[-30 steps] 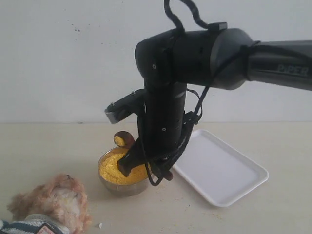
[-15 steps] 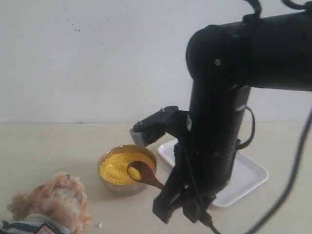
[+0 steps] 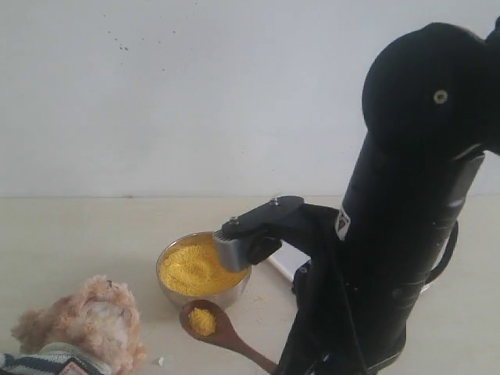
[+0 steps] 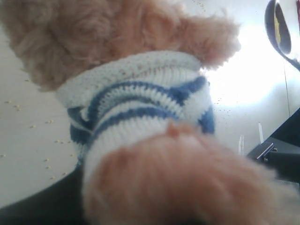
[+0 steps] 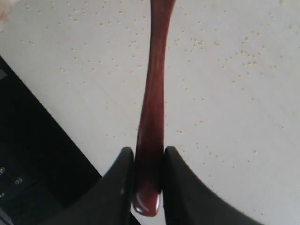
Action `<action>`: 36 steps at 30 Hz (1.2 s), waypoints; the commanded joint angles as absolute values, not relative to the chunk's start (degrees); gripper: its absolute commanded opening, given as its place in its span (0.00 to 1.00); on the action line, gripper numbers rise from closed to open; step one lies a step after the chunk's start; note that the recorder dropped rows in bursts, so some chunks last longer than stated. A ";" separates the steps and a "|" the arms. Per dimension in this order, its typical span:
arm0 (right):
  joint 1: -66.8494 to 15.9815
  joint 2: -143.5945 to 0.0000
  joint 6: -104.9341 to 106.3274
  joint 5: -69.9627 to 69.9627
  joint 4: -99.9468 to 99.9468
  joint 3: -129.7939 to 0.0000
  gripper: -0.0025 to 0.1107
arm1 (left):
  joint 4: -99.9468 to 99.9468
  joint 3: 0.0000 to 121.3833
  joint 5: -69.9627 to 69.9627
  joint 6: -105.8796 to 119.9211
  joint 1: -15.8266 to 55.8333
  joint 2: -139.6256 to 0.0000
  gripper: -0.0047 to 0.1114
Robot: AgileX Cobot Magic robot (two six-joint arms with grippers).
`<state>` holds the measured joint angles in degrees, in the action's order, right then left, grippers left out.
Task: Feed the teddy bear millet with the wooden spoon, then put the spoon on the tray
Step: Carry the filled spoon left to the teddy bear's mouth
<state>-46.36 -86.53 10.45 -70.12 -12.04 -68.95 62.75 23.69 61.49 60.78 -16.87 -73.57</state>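
The teddy bear (image 3: 82,322) sits at the lower left corner, head up. In the left wrist view its striped shirt (image 4: 140,101) and fur fill the frame and cover my left gripper's jaws, which grip the bear's lower body. My right gripper (image 5: 147,157) is shut on the end of the wooden spoon's handle (image 5: 154,89). The spoon's bowl (image 3: 203,320) carries a small heap of millet and hovers just in front of the steel bowl of millet (image 3: 195,267), right of the bear's head. Only a sliver of the tray (image 3: 283,266) shows behind my right arm.
My big black right arm (image 3: 398,219) fills the right half of the exterior view and hides the table behind it. Stray millet grains (image 5: 234,51) dot the table top. A pale wall stands close behind.
The right arm has swung toward the front and right. The spoon went from behind the steel bowl, through the millet, to in front of the bowl, now loaded. The bear has not moved.
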 commanded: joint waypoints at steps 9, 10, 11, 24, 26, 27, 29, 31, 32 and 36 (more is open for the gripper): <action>-57.18 -91.73 8.18 -69.96 -3.06 -77.97 0.02 | 63.79 23.59 62.37 61.14 -17.05 -73.62 0.07; -57.47 -92.50 8.08 -69.96 -2.14 -78.72 0.02 | 63.79 23.59 62.37 61.14 -17.05 -73.62 0.07; -57.97 -93.67 8.08 -69.96 -0.64 -79.91 0.02 | 63.79 23.59 62.37 61.14 -17.05 -73.62 0.07; -61.85 -104.21 6.81 -69.96 11.11 -89.42 0.02 | 63.79 23.59 62.37 61.14 -17.05 -73.62 0.07; -63.22 -104.96 5.11 -69.96 15.44 -89.42 0.02 | 63.79 23.59 62.37 61.14 -17.05 -73.62 0.07; -63.95 -105.15 4.57 -69.96 16.99 -89.42 0.02 | 63.79 23.59 62.37 61.14 -17.05 -73.62 0.07; -65.73 -105.79 4.44 -69.96 19.58 -89.42 0.02 | 63.79 23.59 62.37 61.14 -17.05 -73.62 0.07; -67.47 -106.57 3.23 -69.96 22.45 -89.31 0.02 | 63.79 23.59 62.37 61.14 -17.05 -73.62 0.07; -68.22 -106.96 2.05 -69.96 24.19 -89.31 0.02 | 63.79 23.59 62.37 61.14 -17.05 -73.62 0.07; -71.06 -107.51 -1.76 -69.96 31.90 -89.31 0.02 | 63.79 23.59 62.37 61.14 -17.05 -73.62 0.07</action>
<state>-69.58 -107.34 0.76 -69.90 26.77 -88.96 62.75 23.69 61.49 60.88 -16.87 -73.57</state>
